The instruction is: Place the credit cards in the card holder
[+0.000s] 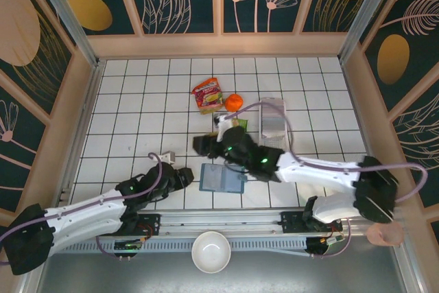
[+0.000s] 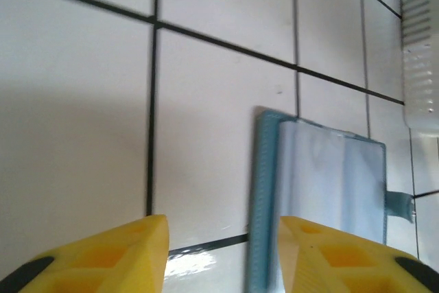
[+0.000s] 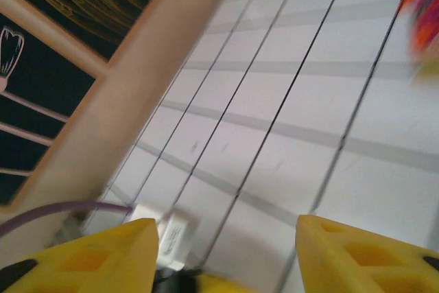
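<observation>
Two pincers, Sam. Are they holding anything?

No, Mia. The left pincer (image 2: 223, 252) is partly open and empty. The right pincer (image 3: 226, 259) is open and empty too.

Where is the card holder (image 1: 221, 178)?

Lying open and flat on the white surface (image 1: 123, 128), just beside the left pincer. From above, its long side runs left to right.

How will it feel?

Light, thin and bendy, I think. It may slide. Pinch its near edge.

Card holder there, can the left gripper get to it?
Probably yes. The left gripper is open right at the edge of the card holder, and nothing lies between them.
</observation>
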Tool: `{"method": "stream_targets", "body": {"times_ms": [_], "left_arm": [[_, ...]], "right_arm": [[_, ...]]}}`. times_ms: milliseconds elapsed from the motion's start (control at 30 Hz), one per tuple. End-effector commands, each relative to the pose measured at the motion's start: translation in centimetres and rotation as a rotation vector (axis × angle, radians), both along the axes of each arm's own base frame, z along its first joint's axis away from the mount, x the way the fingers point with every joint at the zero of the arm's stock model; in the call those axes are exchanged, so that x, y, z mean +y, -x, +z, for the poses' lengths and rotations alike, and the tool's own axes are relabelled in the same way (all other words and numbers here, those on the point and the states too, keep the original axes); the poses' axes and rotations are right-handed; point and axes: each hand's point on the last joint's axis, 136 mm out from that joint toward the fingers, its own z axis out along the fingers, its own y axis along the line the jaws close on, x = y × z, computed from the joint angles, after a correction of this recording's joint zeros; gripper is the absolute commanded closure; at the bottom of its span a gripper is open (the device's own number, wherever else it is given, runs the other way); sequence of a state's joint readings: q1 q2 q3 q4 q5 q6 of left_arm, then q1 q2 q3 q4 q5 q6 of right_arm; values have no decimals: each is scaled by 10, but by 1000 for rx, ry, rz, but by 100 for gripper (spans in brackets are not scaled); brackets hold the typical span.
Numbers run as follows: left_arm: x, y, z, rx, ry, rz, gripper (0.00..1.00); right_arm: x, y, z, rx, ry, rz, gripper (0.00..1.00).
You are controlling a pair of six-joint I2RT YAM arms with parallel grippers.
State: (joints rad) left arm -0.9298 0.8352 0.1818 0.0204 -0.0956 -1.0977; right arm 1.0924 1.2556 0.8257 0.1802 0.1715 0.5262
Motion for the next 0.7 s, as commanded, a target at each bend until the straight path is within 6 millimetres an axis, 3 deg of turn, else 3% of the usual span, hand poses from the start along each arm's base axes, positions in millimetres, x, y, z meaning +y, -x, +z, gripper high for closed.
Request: {"method": "stream_targets", "body": {"times_ms": [0,100,267,333,433,533,667], "left_arm": [[-22,-7,22,-44,8,-82,51],[-32,-14,26,-54,-22,-109,50],[-51,-19,28,-52,-9,-155,35],[-54,-21,27,-44,-2,-162,32],[-56,-21,23,-32,-6,-178,31],[-56,-20,21,-20,-4,-187,30],[-54,-18,17,-10,-5,-188,30]], "right_arm": [[-55,-18,20,-437,378,59,35],[-93,-18,10,-684,645,186,8],[-158,-44,-12,-627,825,339,6],[-193,-64,-32,-580,972,326,6],[-231,-80,-63,-556,1201,366,8],[-250,-98,-59,-585,1224,318,8],[-257,-112,-45,-673,1233,283,6]]}}
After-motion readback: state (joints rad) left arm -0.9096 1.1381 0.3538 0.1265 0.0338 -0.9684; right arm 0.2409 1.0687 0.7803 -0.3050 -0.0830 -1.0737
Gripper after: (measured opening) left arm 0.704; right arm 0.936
